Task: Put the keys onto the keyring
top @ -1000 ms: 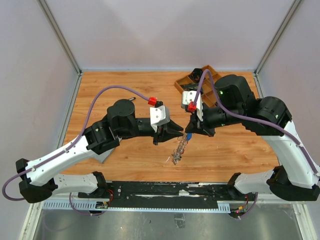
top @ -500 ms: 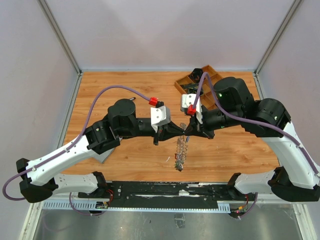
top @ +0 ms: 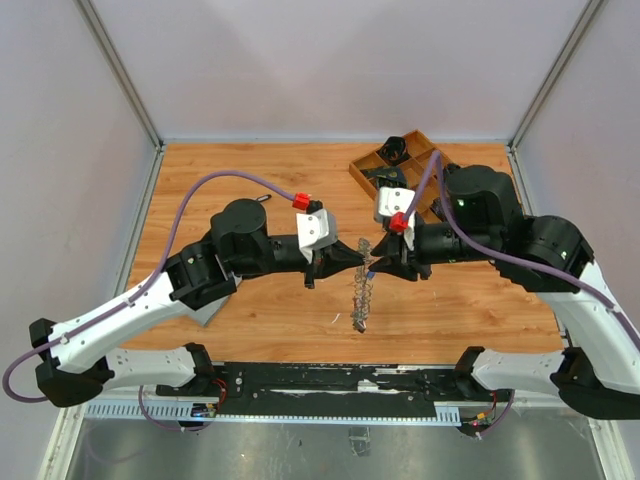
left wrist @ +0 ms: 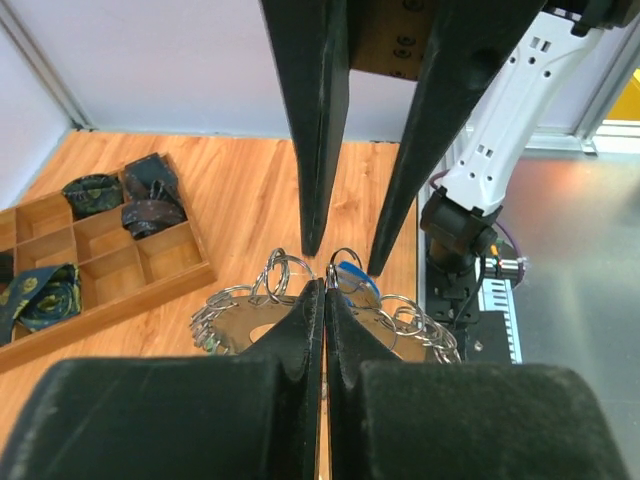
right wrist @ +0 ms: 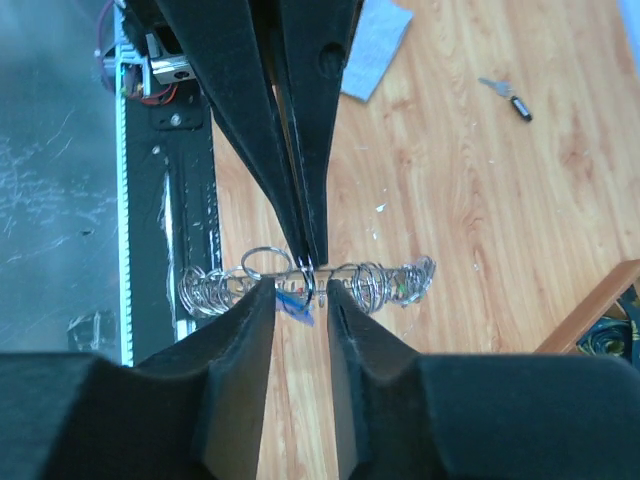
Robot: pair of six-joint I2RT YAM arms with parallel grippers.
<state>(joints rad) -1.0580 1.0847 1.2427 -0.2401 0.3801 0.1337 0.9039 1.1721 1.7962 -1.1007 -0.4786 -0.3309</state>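
The keyring (top: 361,296), a silver ring crowded with small rings and keys, hangs above the table between my two grippers. My left gripper (top: 360,256) is shut on its top edge; in the left wrist view its tips (left wrist: 325,287) pinch the wire of the keyring (left wrist: 250,320). In the right wrist view the right gripper (right wrist: 297,296) stands open astride the keyring (right wrist: 390,282), with a blue-tagged key (right wrist: 292,303) between its fingers and not gripped. One loose key (right wrist: 506,97) with a black tag lies on the wood farther off.
A wooden compartment tray (top: 372,163) with dark items stands at the back right, also seen as the tray (left wrist: 110,300) in the left wrist view. A grey sheet (top: 208,313) lies under the left arm. The arms' base rail (top: 320,378) runs along the near edge.
The left gripper closed on the keyring's top. The right gripper opened and let go, so the ring now hangs from the left gripper. The right arm shifted slightly right.
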